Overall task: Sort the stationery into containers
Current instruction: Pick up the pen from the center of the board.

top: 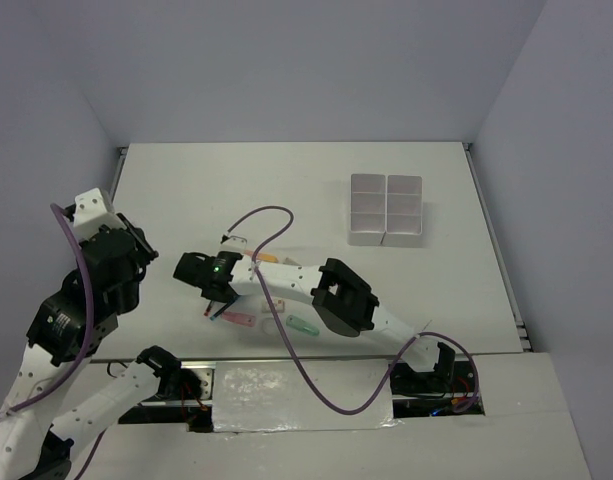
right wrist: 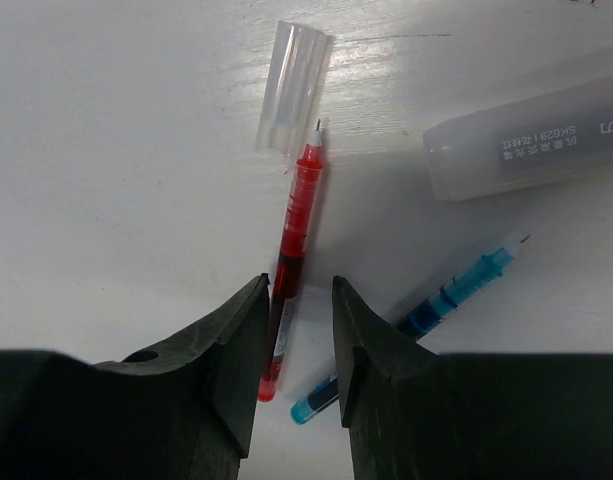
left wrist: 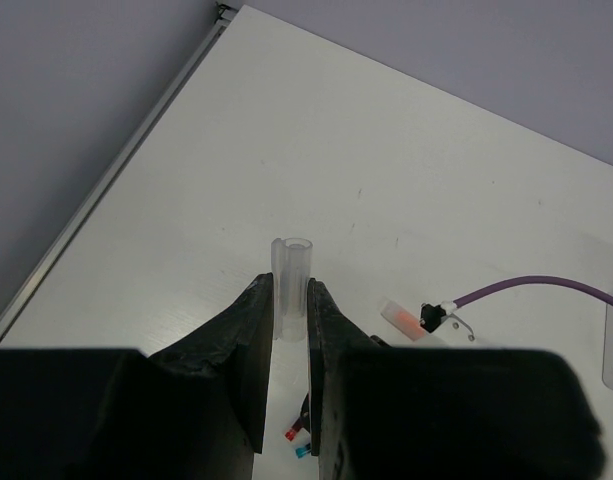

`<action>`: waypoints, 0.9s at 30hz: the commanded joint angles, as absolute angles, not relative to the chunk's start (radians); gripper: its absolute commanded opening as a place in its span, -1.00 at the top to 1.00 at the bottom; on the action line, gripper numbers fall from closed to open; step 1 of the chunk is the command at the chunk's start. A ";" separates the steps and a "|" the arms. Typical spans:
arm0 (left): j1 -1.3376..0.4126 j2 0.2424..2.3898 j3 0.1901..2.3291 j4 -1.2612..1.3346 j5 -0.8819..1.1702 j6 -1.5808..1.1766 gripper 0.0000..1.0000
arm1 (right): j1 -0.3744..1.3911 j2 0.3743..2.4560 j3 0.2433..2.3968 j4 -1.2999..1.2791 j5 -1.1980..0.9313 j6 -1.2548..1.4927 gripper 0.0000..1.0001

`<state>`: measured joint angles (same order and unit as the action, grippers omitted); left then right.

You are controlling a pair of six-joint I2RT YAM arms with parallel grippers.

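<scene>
Here the right fingers (right wrist: pixel 236 350), arm (top: pixel 306 290) stretched leftward, stand apart astride the red pen (right wrist: pixel 294 240) (left fingers (left wrist: pixel 251 350) clamp a clear cap (left wrist: pixel 291 275)).

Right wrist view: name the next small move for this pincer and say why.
Probably close the right pincer on the red pen: its barrel already lies between the jaws, with a gap left on one side. The blue pen lies partly between them.
</scene>
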<state>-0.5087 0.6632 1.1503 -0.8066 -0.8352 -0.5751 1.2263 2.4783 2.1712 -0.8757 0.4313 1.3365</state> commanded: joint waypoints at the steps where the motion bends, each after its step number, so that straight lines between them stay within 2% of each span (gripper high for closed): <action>1: -0.503 0.650 1.144 -0.773 -0.859 -0.554 1.00 | 1.235 2.471 2.148 -0.894 0.437 1.335 0.21; 6: -0.499 0.649 1.140 -0.767 -0.856 -0.549 1.00 | 1.229 2.509 2.175 -0.884 0.413 1.304 0.21; 11: -0.497 0.646 1.135 -0.765 -0.861 -0.543 1.00 | 1.227 2.511 2.174 -0.890 0.408 1.304 0.49; 18: -0.488 0.638 1.129 -0.749 -0.845 -0.532 1.00 | 1.223 2.507 2.166 -0.926 0.426 1.299 0.68; 22: -0.485 0.637 1.124 -0.744 -0.839 -0.528 1.00 | 1.217 2.474 2.070 -0.891 0.419 1.301 1.00; 27: -0.465 0.638 1.117 -0.729 -0.813 -0.517 1.00 | 1.200 2.442 2.005 -0.772 0.368 1.261 1.00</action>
